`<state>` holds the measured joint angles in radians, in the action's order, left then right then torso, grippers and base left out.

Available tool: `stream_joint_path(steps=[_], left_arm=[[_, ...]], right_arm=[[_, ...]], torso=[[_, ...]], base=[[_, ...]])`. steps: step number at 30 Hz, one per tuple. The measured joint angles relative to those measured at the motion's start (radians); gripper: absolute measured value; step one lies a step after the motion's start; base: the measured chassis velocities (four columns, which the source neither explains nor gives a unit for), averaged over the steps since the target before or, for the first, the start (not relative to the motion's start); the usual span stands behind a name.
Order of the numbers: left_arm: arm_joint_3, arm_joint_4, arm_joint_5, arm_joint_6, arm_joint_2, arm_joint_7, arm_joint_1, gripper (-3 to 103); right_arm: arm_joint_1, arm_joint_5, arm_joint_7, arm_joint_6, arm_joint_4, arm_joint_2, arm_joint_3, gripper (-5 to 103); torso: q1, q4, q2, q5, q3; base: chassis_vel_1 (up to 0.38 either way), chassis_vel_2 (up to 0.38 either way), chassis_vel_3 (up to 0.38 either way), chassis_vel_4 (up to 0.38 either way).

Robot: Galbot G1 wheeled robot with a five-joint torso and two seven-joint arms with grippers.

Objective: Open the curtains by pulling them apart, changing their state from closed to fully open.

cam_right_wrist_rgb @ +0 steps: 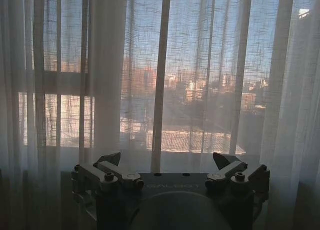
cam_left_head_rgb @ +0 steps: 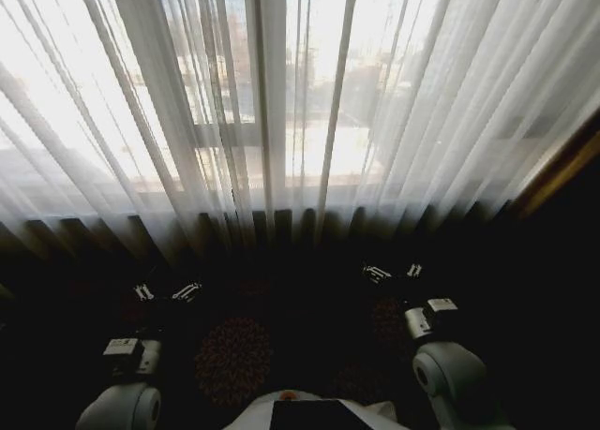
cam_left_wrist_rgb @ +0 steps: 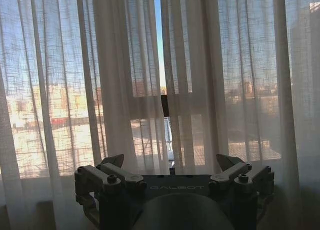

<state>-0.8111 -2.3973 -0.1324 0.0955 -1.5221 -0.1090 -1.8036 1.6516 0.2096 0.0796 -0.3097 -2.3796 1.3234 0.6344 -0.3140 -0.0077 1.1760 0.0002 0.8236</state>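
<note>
all the light comes from outside, through the curtains (cam_left_head_rgb: 309,102). in the head view they glow near white, glare washing out the upper left, while the floor (cam_left_head_rgb: 300,289) below lies almost black and the arms show as dim grey shapes. straight pleats fan outward toward the edges, a wide-lens bend. in the wrist views the light is softer and bluish, warm orange low down; the weave reads sharp, and each end effector (cam_left_wrist_rgb: 170,165) (cam_right_wrist_rgb: 167,162) sits backlit, dark, nearly a silhouette.

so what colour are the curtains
Sheer white curtains with vertical pleats, light showing through; clearest in the left wrist view.
</note>
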Motion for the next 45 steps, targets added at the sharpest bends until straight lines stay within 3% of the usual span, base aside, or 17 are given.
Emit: stream_joint_path(steps=[21, 45], left_arm=[[0.0, 0.004, -0.003, -0.046, -0.004, -0.023, -0.016, 100], [0.0, 0.015, -0.001, -0.063, -0.005, -0.029, -0.02, 100]], right_arm=[[-0.003, 0.0, -0.017, 0.027, 0.008, 0.004, -0.001, 100], [0.018, -0.023, -0.032, 0.053, 0.012, 0.011, -0.022, 100]], torso=[[0.0, 0.0002, 0.0, 0.0, 0.0], [0.0, 0.0, 0.0, 0.0001, 0.0]], base=[[-0.019, 0.036, 0.015, -0.029], [-0.126, 0.253, 0.124, -0.263]])
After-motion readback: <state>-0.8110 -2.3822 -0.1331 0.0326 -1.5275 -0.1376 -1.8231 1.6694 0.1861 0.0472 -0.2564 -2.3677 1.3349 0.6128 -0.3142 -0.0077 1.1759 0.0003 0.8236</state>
